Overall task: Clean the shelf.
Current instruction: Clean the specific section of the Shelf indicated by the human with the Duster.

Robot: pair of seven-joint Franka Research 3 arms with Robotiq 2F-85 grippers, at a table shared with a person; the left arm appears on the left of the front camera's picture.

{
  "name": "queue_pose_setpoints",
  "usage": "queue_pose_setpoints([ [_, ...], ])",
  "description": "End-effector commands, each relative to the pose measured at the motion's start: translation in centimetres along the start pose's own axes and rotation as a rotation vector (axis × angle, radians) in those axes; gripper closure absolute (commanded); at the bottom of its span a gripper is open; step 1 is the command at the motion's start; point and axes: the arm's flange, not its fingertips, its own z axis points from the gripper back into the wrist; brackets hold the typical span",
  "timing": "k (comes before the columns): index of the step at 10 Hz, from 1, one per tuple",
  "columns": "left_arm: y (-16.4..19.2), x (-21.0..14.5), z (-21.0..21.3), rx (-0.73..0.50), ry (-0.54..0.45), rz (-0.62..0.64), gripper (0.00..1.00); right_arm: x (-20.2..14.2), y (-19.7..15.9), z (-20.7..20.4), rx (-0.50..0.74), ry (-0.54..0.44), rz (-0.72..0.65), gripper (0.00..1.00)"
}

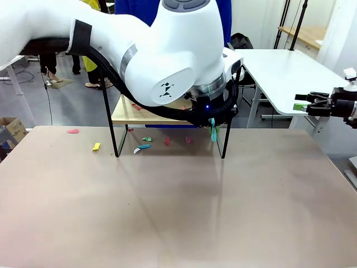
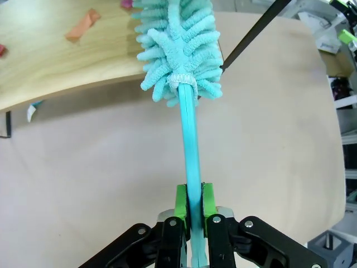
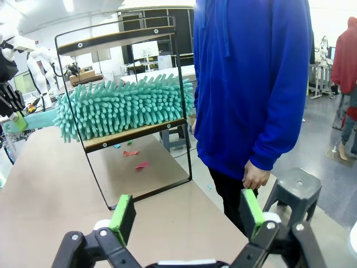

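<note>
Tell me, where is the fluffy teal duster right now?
In the right wrist view the duster lies along the lower wood board of the shelf, beside the person in blue; the left claw is shut on its handle.

The duster (image 3: 125, 106) lies along the shelf's (image 3: 139, 132) lower board; scraps (image 3: 131, 152), perhaps paper, litter the table (image 3: 56, 190) beneath; a person (image 3: 251, 84) stands behind.

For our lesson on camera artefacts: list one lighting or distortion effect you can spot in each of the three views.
Front view: soft shadow on the table under the shelf. Left wrist view: lens bows the shelf's board edge. Right wrist view: ceiling lights glare.
</note>
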Motion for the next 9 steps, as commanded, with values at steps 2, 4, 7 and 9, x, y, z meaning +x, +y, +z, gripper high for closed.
queue_pose_setpoints([
  [2,0.1,-0.3,0.1,-0.003,-0.004,-0.003,0.87,0.2,0.2,-0.2,0.002,-0.002,0.014,0.00],
  [4,1.3,0.6,0.2,0.051,-0.011,0.006,0.87,0.2,0.2,-0.2,0.002,-0.002,0.014,0.00],
  [7,6.7,0.1,0.7,0.152,0.009,0.006,0.87,0.2,0.2,-0.2,0.002,-0.002,0.014,0.00],
  [9,10.9,-0.3,1.1,0.236,0.028,0.001,0.87,0.2,0.2,-0.2,0.002,-0.002,0.014,0.00],
])
